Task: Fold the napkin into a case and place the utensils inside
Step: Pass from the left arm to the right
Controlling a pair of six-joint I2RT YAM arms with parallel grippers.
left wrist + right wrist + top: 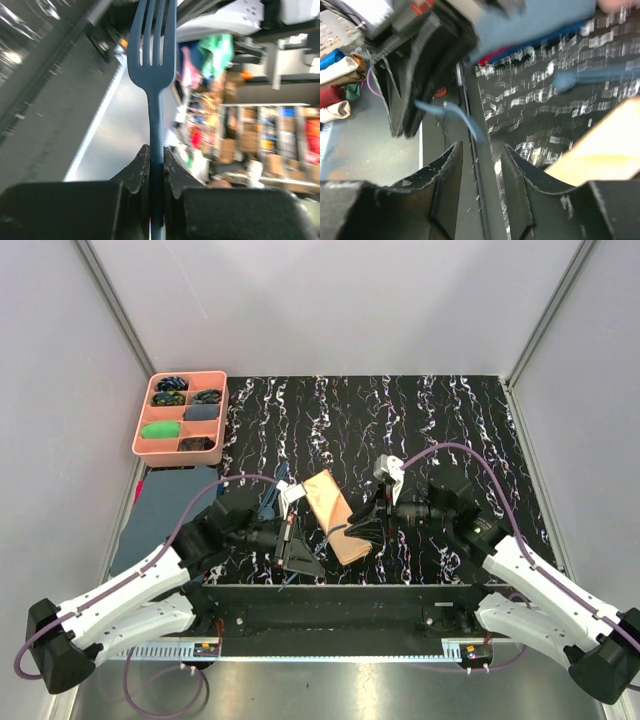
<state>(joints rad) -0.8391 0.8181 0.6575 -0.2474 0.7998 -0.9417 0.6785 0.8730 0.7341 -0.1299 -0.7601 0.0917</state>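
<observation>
Our left fingers clamp a fork left of the case; our right fingers gape empty beside it. The pink tray beyond holds coloured bundles.

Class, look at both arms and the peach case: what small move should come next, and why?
Probably the right gripper should close on the fork and take it from the left. The left gripper has its fingers shut on the handle, tines free. The case lies flat between the arms, and the right gripper stands open by its near end.
</observation>
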